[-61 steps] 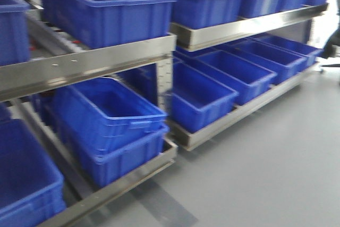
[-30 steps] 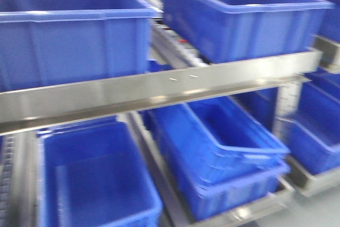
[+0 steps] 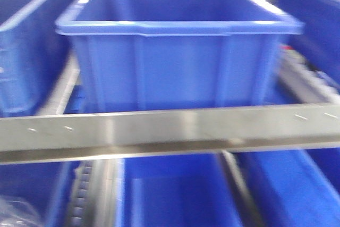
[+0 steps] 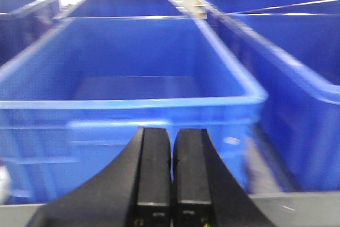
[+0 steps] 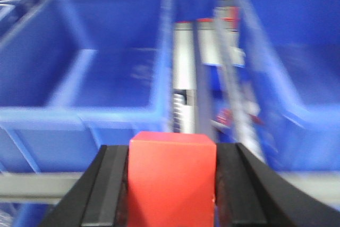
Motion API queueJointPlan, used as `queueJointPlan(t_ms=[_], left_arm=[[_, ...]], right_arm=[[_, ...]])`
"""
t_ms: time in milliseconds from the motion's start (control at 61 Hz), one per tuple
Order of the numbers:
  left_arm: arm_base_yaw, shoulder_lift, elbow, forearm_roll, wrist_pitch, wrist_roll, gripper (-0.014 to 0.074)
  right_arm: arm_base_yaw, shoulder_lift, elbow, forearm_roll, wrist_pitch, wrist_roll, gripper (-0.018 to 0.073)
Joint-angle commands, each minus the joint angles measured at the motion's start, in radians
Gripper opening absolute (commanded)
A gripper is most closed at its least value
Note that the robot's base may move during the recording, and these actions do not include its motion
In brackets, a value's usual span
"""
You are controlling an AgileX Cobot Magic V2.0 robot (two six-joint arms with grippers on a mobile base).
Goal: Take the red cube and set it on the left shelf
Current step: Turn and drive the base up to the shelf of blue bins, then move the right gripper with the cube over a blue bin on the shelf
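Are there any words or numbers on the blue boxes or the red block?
No text can be read.
The blue crates, the red cube and the front rail of the left shelf show no writing.
The pictures are blurred, so tiny print could be missed.

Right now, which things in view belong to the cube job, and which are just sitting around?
In the job:
red cube, clamped in the right gripper
left shelf, the steel rack ahead

Just there:
blue crates on the rack
left gripper, shut and empty
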Motion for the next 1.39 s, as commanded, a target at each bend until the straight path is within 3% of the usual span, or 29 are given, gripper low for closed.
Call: queueJointPlan(t_ms=[0, 1378], left_arm=[[0.002, -0.014, 0.025, 0.000, -0.086, 0.000, 0.0102], [0.002, -0.014, 0.025, 0.000, -0.086, 0.000, 0.0102]], right_arm=[[-0.002, 0.013, -0.030, -0.007, -0.084, -0.007, 0.0057], [-0.002, 0.013, -0.030, -0.007, -0.084, -0.007, 0.0057]])
